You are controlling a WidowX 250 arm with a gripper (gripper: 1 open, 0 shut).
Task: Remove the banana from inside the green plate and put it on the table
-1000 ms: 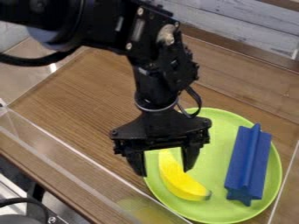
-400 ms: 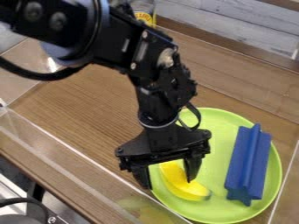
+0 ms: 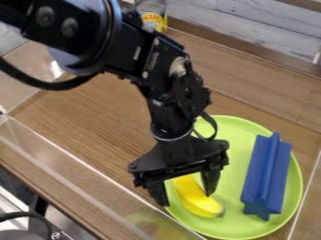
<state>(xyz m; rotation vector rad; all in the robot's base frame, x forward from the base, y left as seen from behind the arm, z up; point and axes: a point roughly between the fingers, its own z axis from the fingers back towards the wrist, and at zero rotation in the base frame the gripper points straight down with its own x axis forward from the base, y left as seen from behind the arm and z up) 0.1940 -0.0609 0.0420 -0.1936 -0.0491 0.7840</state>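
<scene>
item under inspection: the banana (image 3: 197, 199). i find it inside the green plate (image 3: 235, 225), on the plate's left side, in the lower middle of the frame, with the blue ridged block (image 3: 265, 176) beside it further right.

change noted: against the view of a second ago, the arm is lower over the plate and the jaws (image 3: 189, 191) have come down about the banana's upper end, covering more of it. the banana has shifted and turned slightly; the block shows no clear shift. for the task, i judge this the end of the approach: removal is still to be done, and a grip is the step in hand.

condition of jaws: wide open, one finger on the left near the plate's rim, the other on the right over the plate. the banana lies between them with its lower end showing. i see no hold on it; whether either finger touches it, i cannot tell.

recommendation: i should close squarely on the yellow body, then lift above the rim before moving to the bare counter (image 3: 88, 111) at left. risk, in my judgement: the smooth curved surface could turn or slip if caught near its end.
</scene>
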